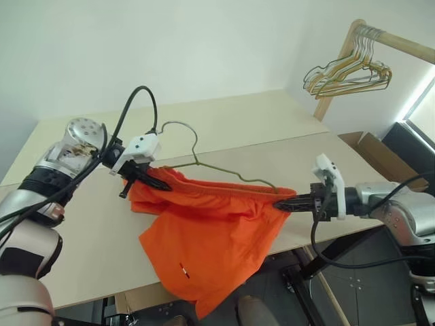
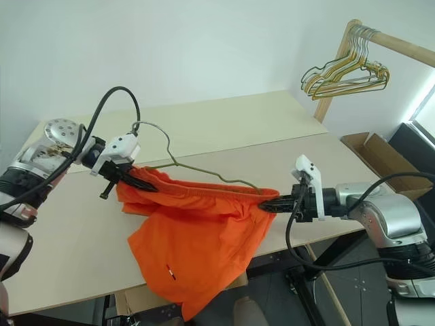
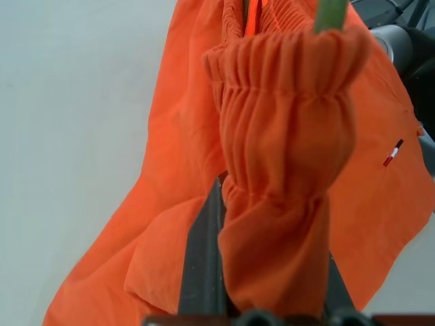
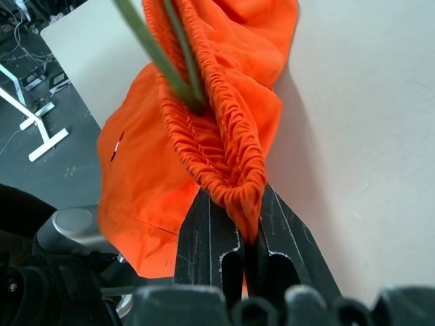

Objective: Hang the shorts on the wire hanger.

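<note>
The orange shorts (image 1: pixel 204 238) hang stretched by their gathered waistband between my two grippers, above the front of the table; the legs droop past the table's edge. The thin wire hanger (image 1: pixel 234 175) runs inside the waistband, and its hook stands up near my left gripper. My left gripper (image 1: pixel 155 182) is shut on the waistband's left end, bunched over its fingers (image 3: pixel 204 265) in the left wrist view. My right gripper (image 1: pixel 282 202) is shut on the waistband's right end. The right wrist view shows that fabric (image 4: pixel 224 136) pinched between the fingers (image 4: pixel 204 238), with the hanger wire (image 4: pixel 153 51) entering the waistband.
The pale wooden table (image 1: pixel 272 115) stretches behind the shorts. At the back right stands a wooden rack (image 1: pixel 401 44) with a bunch of gold and dark wire hangers (image 1: pixel 346 71). An open cardboard box (image 1: pixel 374 146) sits beyond the table's right end.
</note>
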Tool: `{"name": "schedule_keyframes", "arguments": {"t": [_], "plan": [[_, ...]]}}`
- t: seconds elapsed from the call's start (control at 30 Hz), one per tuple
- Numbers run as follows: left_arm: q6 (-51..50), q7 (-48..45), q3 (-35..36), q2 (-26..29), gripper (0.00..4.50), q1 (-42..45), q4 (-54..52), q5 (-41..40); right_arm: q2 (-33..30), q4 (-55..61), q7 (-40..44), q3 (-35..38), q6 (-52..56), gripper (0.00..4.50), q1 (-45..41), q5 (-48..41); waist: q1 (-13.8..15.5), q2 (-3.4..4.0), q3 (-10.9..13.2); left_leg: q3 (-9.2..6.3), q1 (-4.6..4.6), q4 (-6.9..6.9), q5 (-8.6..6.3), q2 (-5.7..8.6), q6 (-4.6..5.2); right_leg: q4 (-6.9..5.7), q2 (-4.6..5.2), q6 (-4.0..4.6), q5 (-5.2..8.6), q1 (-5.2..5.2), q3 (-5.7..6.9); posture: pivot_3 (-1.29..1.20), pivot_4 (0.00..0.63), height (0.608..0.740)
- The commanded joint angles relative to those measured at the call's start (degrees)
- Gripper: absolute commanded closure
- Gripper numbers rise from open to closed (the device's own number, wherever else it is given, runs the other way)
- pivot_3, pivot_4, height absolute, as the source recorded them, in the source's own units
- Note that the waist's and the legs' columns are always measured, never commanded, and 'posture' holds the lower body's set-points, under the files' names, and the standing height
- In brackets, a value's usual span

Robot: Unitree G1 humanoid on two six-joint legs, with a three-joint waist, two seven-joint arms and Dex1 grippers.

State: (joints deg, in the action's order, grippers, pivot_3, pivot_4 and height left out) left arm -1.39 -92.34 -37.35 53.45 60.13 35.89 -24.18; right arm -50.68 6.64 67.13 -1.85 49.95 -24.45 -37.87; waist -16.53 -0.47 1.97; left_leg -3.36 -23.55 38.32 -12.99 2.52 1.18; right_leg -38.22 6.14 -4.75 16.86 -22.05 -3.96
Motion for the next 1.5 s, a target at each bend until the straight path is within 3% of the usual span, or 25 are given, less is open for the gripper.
{"name": "schedule_keyframes", "arguments": {"t": [0.03, 0.17, 0.3, 0.6, 0.63, 0.73, 1.0, 1.13, 1.3, 1.5], "plan": [[-1.4, -0.2, 2.8, 2.8, 4.50, -0.2, 4.6, 4.7, -3.6, -2.0, 0.3, 2.7, -0.9, 4.46, -0.1, 1.9, 0.0, 0.00, 0.0, 0.00, 0.00, 0.00, 0.00, 0.00, 0.00, 0.01, 0.00, 0.00, 0.00, 0.00, 0.00, -0.27, 0.000, 0.740], [0.8, -0.2, 1.6, 3.5, 4.50, -0.8, 4.4, 6.7, -4.0, -2.3, 0.9, 3.1, -1.6, 4.46, -0.1, 1.8, -0.1, 0.00, 0.0, 0.00, 0.01, 0.00, 0.00, -0.01, 0.00, -0.01, 0.00, 0.00, 0.00, 0.00, 0.00, -0.28, 0.000, 0.740], [9.9, -0.2, -0.4, 3.7, 4.50, -1.2, 8.1, 13.4, -4.2, -2.7, 2.0, 3.5, -2.4, 4.46, -0.2, 1.6, -0.1, 0.00, 0.0, 0.00, 0.01, 0.00, 0.00, -0.02, 0.00, 0.00, -0.01, 0.00, 0.00, 0.00, 0.00, -0.29, 0.000, 0.740], [6.7, -0.2, 1.6, -0.4, 4.50, 0.3, 9.2, 11.1, -2.3, -0.1, 1.3, 5.0, -6.2, 4.46, 1.2, 1.2, -0.1, 0.00, 0.0, 0.00, -0.03, 0.00, 0.00, 0.00, 0.00, 0.01, 0.02, 0.00, 0.00, -0.01, 0.01, -0.29, 0.000, 0.740], [6.2, -0.2, 1.9, -0.8, 4.50, 0.5, 8.9, 10.9, -2.2, 0.1, 1.3, 5.0, -6.3, 3.91, 1.2, 0.9, -0.1, 0.00, 0.0, 0.00, -0.02, 0.00, 0.00, 0.00, 0.00, 0.01, 0.02, 0.00, 0.00, -0.01, 0.01, -0.28, 0.000, 0.740], [4.4, -0.2, 3.4, -2.6, 4.50, 1.1, 8.7, 9.8, -1.9, 0.5, 0.2, 4.5, -5.3, 3.06, 0.2, 1.0, -0.3, 0.00, 0.0, 0.02, 0.02, -0.01, 0.00, 0.02, 0.00, -0.05, 0.00, 0.00, 0.00, -0.03, -0.01, -0.29, 0.000, 0.740], [3.8, -0.2, 4.1, -3.1, 4.50, 0.9, 7.2, 9.0, -1.9, 2.8, -1.2, 6.4, -4.2, 0.29, -1.7, 0.0, -0.2, 0.00, 0.0, 0.01, -0.01, 0.00, 0.00, -0.02, 0.00, -0.01, 0.00, 0.00, 0.00, 0.00, 0.01, -0.29, 0.000, 0.740], [3.7, -0.2, 4.0, -3.5, 4.50, 1.0, 6.9, 8.8, -1.6, 6.7, -4.5, 5.8, 0.5, 0.29, -8.0, -2.1, -0.3, 0.01, 0.0, 0.02, 0.01, -0.01, 0.00, -0.02, 0.00, -0.02, 0.02, 0.00, 0.00, -0.02, -0.02, -0.29, 0.000, 0.740], [3.8, -0.2, 4.5, -4.9, 4.50, 1.7, 6.7, 8.7, -1.6, 11.2, -10.6, -8.8, 15.7, 0.29, -23.5, 3.3, -0.8, 0.03, 0.0, 0.00, 0.01, -0.02, 0.00, -0.06, 0.00, -0.10, 0.01, 0.00, 0.00, -0.09, -0.01, -0.30, 0.000, 0.740], [3.7, -0.2, 5.2, -5.7, 4.50, 1.9, 6.7, 8.7, -0.2, 13.1, -12.5, -21.5, 17.1, 0.29, -29.9, 9.8, -1.0, 0.03, 0.0, -0.05, -0.24, 0.01, 0.00, 0.09, 0.00, -0.30, 0.19, 0.00, 0.00, -0.24, 0.02, -0.29, 0.000, 0.740]]}}
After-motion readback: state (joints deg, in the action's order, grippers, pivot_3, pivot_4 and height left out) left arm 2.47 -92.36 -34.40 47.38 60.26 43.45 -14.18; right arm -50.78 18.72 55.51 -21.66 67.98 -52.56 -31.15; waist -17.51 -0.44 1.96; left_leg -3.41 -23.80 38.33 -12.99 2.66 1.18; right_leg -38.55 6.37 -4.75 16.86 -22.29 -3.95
